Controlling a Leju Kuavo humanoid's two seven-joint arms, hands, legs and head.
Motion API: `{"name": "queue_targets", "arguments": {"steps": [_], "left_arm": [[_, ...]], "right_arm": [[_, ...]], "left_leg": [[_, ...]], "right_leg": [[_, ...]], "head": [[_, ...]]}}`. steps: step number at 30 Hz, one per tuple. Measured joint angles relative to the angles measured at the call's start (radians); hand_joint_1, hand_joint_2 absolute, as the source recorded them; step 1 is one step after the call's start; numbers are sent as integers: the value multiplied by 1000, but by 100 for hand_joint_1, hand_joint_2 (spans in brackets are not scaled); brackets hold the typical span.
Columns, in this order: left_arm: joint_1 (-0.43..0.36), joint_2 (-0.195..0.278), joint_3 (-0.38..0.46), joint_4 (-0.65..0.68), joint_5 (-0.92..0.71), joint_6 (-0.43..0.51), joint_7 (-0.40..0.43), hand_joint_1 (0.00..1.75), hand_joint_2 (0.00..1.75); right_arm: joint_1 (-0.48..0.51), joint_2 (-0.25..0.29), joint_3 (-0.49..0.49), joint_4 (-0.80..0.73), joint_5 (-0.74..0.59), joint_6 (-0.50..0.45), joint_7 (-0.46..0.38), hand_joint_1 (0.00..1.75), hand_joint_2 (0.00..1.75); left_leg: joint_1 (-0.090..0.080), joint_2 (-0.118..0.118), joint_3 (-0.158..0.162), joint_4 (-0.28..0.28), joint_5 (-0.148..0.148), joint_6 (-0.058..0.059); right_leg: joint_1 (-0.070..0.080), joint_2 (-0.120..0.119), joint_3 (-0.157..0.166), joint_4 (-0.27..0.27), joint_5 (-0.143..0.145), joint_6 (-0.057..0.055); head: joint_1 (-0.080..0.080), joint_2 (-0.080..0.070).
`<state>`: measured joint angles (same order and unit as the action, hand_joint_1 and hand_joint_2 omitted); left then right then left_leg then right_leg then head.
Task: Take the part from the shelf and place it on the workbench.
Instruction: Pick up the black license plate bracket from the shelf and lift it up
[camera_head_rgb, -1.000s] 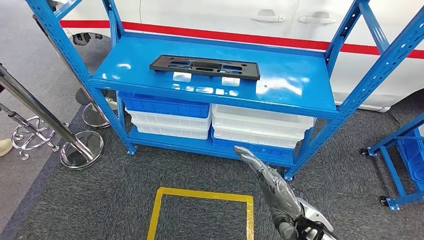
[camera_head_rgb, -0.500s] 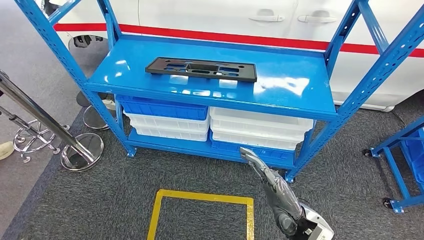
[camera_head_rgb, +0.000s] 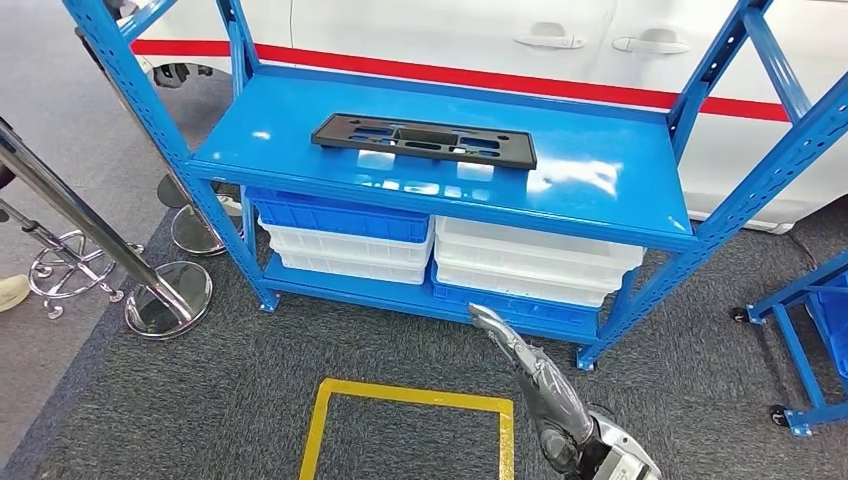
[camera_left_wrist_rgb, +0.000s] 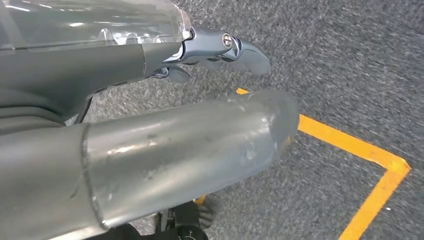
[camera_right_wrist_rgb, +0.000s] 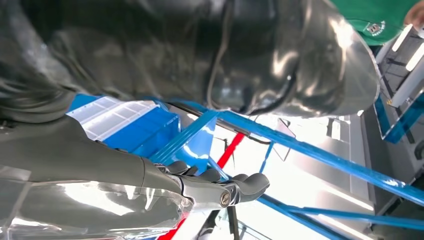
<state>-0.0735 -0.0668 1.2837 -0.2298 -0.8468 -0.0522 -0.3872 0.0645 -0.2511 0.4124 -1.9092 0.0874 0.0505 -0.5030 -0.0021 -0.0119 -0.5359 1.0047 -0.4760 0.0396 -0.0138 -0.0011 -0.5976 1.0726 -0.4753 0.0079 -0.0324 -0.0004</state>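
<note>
Currently right hand empty, fingers apparently extended, low before shelf; part far above. Risk: knuckles clipping shelf edge.

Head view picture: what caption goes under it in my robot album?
Black part lies on the blue shelf; right hand is low, empty.

Part on shelf, above bins

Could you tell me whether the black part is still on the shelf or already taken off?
Still on the shelf: the black part lies flat on the top blue shelf, and the right hand is low, apart from it.
</note>
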Motion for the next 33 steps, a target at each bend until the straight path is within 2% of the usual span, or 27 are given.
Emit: {"name": "queue_targets", "arguments": {"steps": [1, 2, 4, 6, 7, 9, 10, 11, 12, 13, 14, 15, 16, 18, 21, 23, 25, 26, 27, 28, 30, 31, 32, 33], "left_arm": [[0, 0, 0, 0, -1, 0, 0, 0, 0], [0, 0, 0, 0, -1, 1, -1, 0, 0], [0, 0, 0, 0, -2, 2, -1, 0, 0], [0, 1, 0, 0, -3, 2, -2, 0, 0], [-1, 2, 0, 0, -3, 3, -2, 0, 0], [0, 2, 0, 1, -4, 4, -2, 0, 0], [1, 2, 0, 1, -4, 4, -2, 0, 0], [2, 2, 0, 1, -4, 4, -2, 0, 0], [3, 3, 0, 1, -5, 4, -2, 0, 0], [4, 4, 0, 1, -7, 4, -3, 0, 0], [3, 4, 0, 1, -9, 3, -4, 0, 0], [2, 5, 0, 1, -12, 3, -5, 0, 0], [2, 5, 0, 1, -14, 2, -6, 0, 0], [5, 6, 0, 1, -17, 2, -8, 0, 0], [7, 8, 1, 1, -21, 1, -9, 0, 0], [4, 8, 1, 1, -22, 0, -10, 0, 0], [2, 8, 1, 1, -23, 0, -10, 0, 0], [2, 8, 1, 1, -23, 0, -11, 0, 0], [2, 9, 1, 1, -23, 0, -11, 0, 0], [1, 9, 1, 1, -23, 0, -11, 0, 0], [-1, 8, 1, 1, -23, 0, -11, 0, 0], [-3, 8, 1, 1, -23, 0, -11, 0, 0], [-4, 7, 1, 1, -23, 0, -11, 0, 0], [-4, 7, 1, 1, -23, 0, -11, 0, 0]], "right_arm": [[1, 1, 0, 2, -1, -2, 0, 0, 0], [3, 1, 0, 2, -2, -3, -1, 0, 0], [8, 2, 0, 3, -4, -6, -3, 0, 0], [11, 5, 0, 2, -5, -7, -5, 0, 0], [12, 7, 0, 1, -5, -7, -6, 0, 0], [16, 9, 0, 0, -7, -7, -6, 0, 0], [18, 10, 0, 0, -7, -7, -6, 0, 0], [21, 11, 0, 0, -8, -6, -8, 0, 0], [23, 11, 0, 0, -7, -2, -13, 0, 0], [25, 11, 0, 0, -6, 4, -20, 0, 0], [25, 12, 0, 0, -7, 13, -29, 0, 0], [25, 12, 0, 0, -10, 23, -36, 0, 0], [24, 12, 0, -1, -15, 33, -41, 0, 0], [22, 12, 0, -1, -29, 49, -47, 0, 0], [23, 12, 0, -4, -42, 60, -53, 0, 0], [24, 12, 0, -6, -49, 64, -56, 0, 0], [27, 12, 0, -6, -52, 66, -56, 0, 0], [30, 12, 0, -6, -50, 66, -53, 0, 0], [32, 12, 0, -6, -46, 63, -47, 0, 0], [33, 12, 0, -6, -41, 59, -41, 0, 0], [36, 12, -1, -5, -33, 53, -32, 0, 0], [36, 12, -1, -5, -31, 52, -30, 0, 0], [36, 12, -2, -5, -31, 52, -30, 0, 0], [36, 12, -2, -5, -30, 52, -29, 0, 0]], "left_leg": [[-1, -1, 1, 1, -3, -4], [-1, -1, 0, 2, -5, -9], [-2, -1, 1, 1, -9, -20], [0, 2, -6, 24, -28, -31], [1, 3, -23, 63, -50, -36], [7, 5, -88, 190, -108, -45], [10, 5, -123, 253, -128, -49], [12, 6, -147, 289, -130, -52], [14, 6, -153, 287, -111, -53], [15, 6, -138, 244, -73, -54], [17, 5, -109, 175, -29, -53], [17, -3, -77, 110, 2, -51], [16, -9, -52, 58, 19, -48], [13, -18, -34, 23, 16, -41], [14, 1, -29, 10, 16, -22], [15, 15, -22, 1, 17, -9], [12, 29, -19, 0, 12, 0], [10, 34, -16, 0, 10, 2], [8, 38, -13, 0, 6, 2], [7, 41, -9, 1, 3, 2], [4, 44, 2, 1, -4, -2], [2, 44, 6, 2, -8, -6], [1, 44, 7, 3, -11, -10], [0, 44, 7, 3, -13, -15]], "right_leg": [[3, 0, 17, -38, 10, -5], [6, 1, 24, -54, 8, -9], [6, 3, 25, -60, 7, -14], [1, 2, 33, -70, 7, -22], [-2, 1, 38, -74, 7, -27], [-1, -2, 43, -75, 2, -34], [-1, -3, 44, -74, 0, -36], [-1, -3, 47, -74, -2, -36], [-1, -2, 51, -73, -6, -35], [-2, -2, 57, -73, -10, -32], [-2, 0, 64, -72, -15, -29], [-1, 2, 69, -71, -21, -24], [-1, 6, 72, -69, -25, -19], [-1, 14, 70, -68, -28, -7], [-4, 20, 64, -55, -37, 6], [-5, 14, 24, 24, -80, 12], [-5, 10, -50, 154, -131, 16], [-5, 10, -79, 199, -138, 16], [-5, 8, -93, 211, -127, 16], [-5, 7, -86, 186, -97, 14], [-1, 0, -29, 59, -19, 3], [2, -4, -1, 0, 2, -3], [6, -8, 16, -38, 12, -8], [9, -10, 23, -52, 8, -12]], "head": [[0, 0], [0, 0], [0, 0], [0, 0], [0, 0], [0, 0], [0, 0], [0, 0], [0, 0], [0, 0], [0, 0], [0, 0], [0, 0], [0, 0], [0, 0], [0, 0], [0, 0], [0, 0], [0, 0], [0, 0], [0, 0], [0, 0], [0, 0], [0, 0]]}}
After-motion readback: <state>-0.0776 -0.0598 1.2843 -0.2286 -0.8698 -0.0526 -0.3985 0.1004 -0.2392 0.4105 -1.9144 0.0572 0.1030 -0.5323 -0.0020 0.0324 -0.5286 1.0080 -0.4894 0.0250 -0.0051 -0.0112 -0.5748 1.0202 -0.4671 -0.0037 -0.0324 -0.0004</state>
